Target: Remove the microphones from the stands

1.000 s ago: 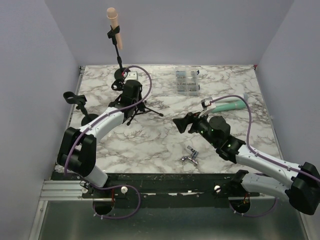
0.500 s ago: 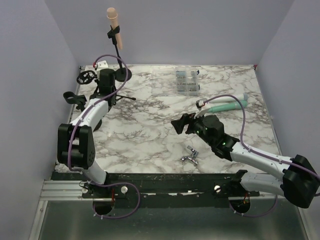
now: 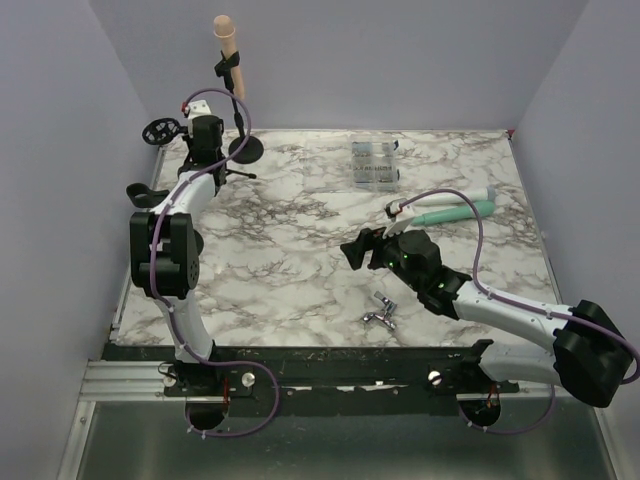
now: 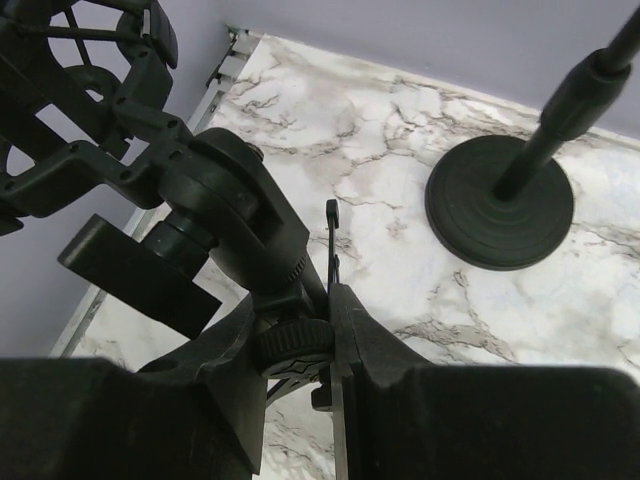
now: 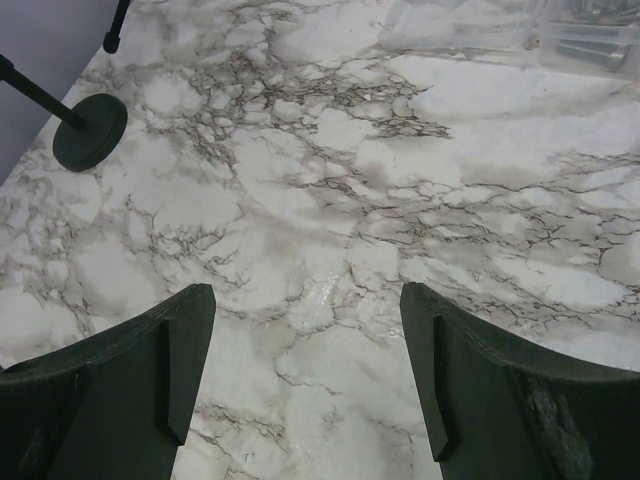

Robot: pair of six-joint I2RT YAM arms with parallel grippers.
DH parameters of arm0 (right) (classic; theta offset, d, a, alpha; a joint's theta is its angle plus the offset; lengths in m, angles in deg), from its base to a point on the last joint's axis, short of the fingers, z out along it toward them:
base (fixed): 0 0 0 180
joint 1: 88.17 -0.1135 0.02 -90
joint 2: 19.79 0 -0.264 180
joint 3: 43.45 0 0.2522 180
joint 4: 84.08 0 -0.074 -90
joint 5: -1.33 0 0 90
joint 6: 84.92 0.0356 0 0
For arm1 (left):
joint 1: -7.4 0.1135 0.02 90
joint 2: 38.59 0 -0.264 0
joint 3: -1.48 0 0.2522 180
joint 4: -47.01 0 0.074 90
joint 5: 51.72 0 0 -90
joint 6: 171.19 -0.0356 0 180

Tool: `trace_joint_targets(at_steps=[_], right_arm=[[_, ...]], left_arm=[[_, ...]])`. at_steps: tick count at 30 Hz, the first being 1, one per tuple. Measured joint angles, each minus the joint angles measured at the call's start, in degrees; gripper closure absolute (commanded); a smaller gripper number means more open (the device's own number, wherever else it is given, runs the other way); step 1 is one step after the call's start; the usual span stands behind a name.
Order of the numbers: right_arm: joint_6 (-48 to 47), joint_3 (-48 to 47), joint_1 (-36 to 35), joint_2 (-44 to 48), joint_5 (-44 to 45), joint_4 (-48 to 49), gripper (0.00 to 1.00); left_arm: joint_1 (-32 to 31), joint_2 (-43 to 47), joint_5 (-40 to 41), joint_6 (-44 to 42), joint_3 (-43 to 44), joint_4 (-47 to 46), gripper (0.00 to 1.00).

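Note:
A peach-coloured microphone [image 3: 226, 36] sits in the clip at the top of a thin black stand [image 3: 236, 95], whose round base [image 3: 247, 150] rests at the back left of the table. My left gripper [image 3: 205, 138] is just left of that base, shut on the knurled collar [image 4: 293, 343] of a small black tripod stand with a shock mount [image 4: 75, 110] on top. It does not touch the microphone. My right gripper [image 3: 360, 249] hovers open over the middle of the table, with only bare marble [image 5: 330, 300] between its fingers.
A clear plastic box [image 3: 375, 163] lies at the back centre, and a teal tube-shaped object [image 3: 455, 210] at the right. A small metal piece [image 3: 380, 316] lies near the front. Another black stand [image 3: 150, 196] is at the left edge. Walls close in on three sides.
My left arm has carried the tripod stand from the table's middle left to the back-left corner, next to the microphone stand's base. The right gripper has sunk slightly, still open.

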Motion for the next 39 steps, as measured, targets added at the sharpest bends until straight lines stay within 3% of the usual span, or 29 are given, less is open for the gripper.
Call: trace_joint_targets(at_steps=[4,9,19,28,39], right_arm=[[0.00,0.00,0.00,0.00,0.02,0.48,0.18],[0.00,0.00,0.00,0.00,0.02,0.98,0.18],[0.02,0.02,0.00,0.15,0.02,1.64,0.18],[0.24,0.52,0.00,3.15,0.00,1.62,0.18],[1.33,1.84,0.00,7.45,0.00,1.64,0.18]], left_arm=[[1.09,-3.23,0.02,0.26,3.43,3.54,0.93],[1.51,-3.80,-0.37,1.16,3.61,5.90,0.79],[1.51,-3.69,-1.81,4.85,2.01,6.60,0.40],[1.51,3.02,-5.29,7.65,-5.27,7.13,0.15],[1.51,18.75,-19.30,11.32,-9.70,6.47,0.12]])
